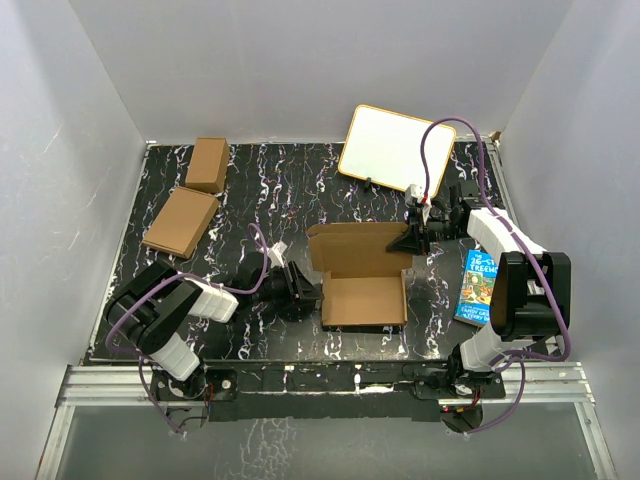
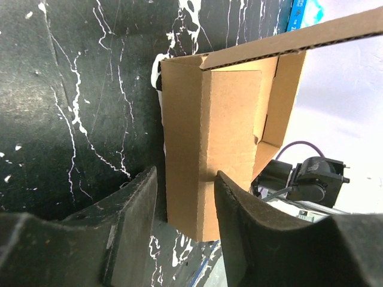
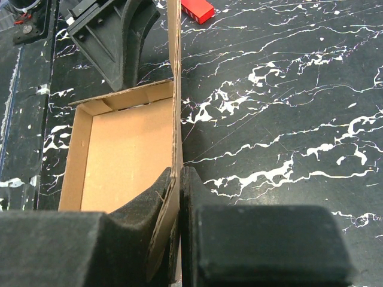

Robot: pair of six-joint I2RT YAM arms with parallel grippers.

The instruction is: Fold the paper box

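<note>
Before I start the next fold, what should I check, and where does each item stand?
1. Right gripper pinched on the paper box: ok, shut on the edge of the lid panel.
2. Left gripper free of the box: not ok. Its jaws are apart, but the side wall sits between them.
3. Lid panel raised, not closed over the tray: ok.
4. Tray walls standing: ok for those seen from the right wrist.
5. Blue book apart from the box: ok, it lies off to the right.
6. Corner tabs locked in place: cannot tell.
</note>
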